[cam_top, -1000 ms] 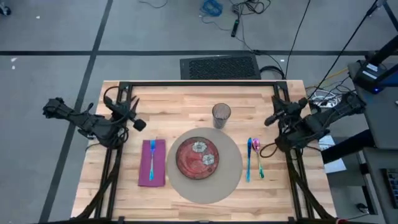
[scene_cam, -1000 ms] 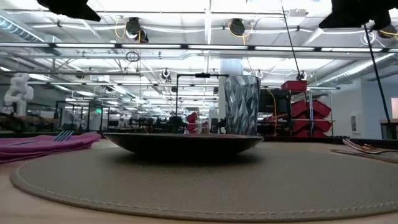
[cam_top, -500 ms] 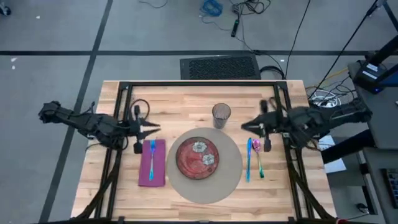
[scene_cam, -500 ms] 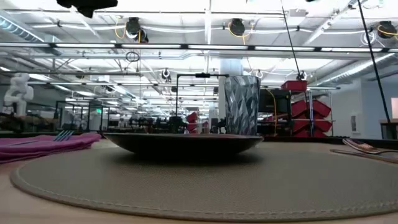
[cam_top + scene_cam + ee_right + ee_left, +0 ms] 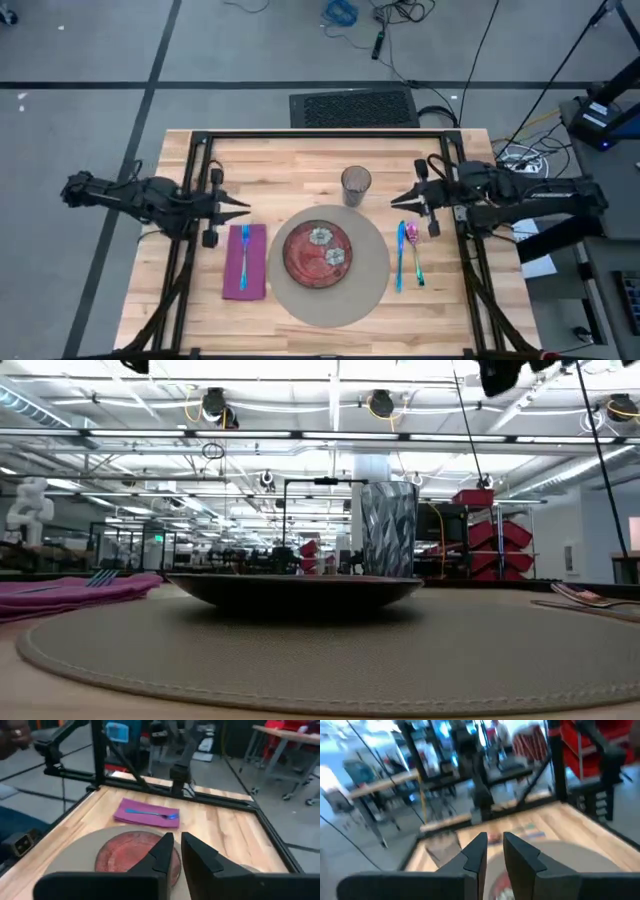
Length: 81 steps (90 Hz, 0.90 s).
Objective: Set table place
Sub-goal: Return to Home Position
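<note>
High cam: overhead, straight down, far enough to take in the whole pale butcher-block wood surface. Low cam: at surface level, v. close to the round beige woven mat, facing the far room. Wrist cams look inward past the left arm's dark fingers & the right arm's dark fingers. All four share the mat.

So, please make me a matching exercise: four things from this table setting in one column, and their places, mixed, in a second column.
Things:
1. fork
2. plate
3. cup
4. blue knife

Places:
A. in the middle of the round mat
B. on the table, right of the mat in the high view
C. on the purple napkin
D. at the mat's far edge

Pairs: 1-C, 2-A, 3-D, 4-B
</note>
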Tool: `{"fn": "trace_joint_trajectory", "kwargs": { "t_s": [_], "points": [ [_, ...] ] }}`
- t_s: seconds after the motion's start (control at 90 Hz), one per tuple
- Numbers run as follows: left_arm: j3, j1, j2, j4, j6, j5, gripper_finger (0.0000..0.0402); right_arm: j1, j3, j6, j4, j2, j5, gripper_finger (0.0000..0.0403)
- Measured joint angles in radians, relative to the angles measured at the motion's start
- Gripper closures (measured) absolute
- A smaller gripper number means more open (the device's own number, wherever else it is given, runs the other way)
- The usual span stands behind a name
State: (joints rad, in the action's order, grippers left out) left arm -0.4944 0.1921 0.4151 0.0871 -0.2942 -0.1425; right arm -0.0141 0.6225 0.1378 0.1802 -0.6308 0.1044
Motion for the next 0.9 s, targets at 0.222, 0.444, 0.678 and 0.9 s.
{"fn": "trace_joint_trajectory", "kwargs": {
  "t_s": [0.222,0.444,0.678,0.9],
  "points": [
    [0.131,-0.101,-0.084,-0.005,0.071,0.01,0.0352,-0.034,-0.203,-0.061,-0.191,0.086,0.003,0.0378],
    [0.263,-0.162,-0.153,-0.147,0.144,0.086,0.0352,-0.046,-0.339,-0.094,-0.402,0.101,0.005,0.0378],
    [0.37,-0.206,-0.187,-0.188,0.173,0.087,0.0352,-0.055,-0.418,-0.112,-0.454,0.101,-0.003,0.0378],
    [0.413,-0.234,-0.187,-0.207,0.184,0.164,0.0352,-0.092,-0.464,-0.093,-0.459,0.101,-0.008,0.0378]
  ]
}}
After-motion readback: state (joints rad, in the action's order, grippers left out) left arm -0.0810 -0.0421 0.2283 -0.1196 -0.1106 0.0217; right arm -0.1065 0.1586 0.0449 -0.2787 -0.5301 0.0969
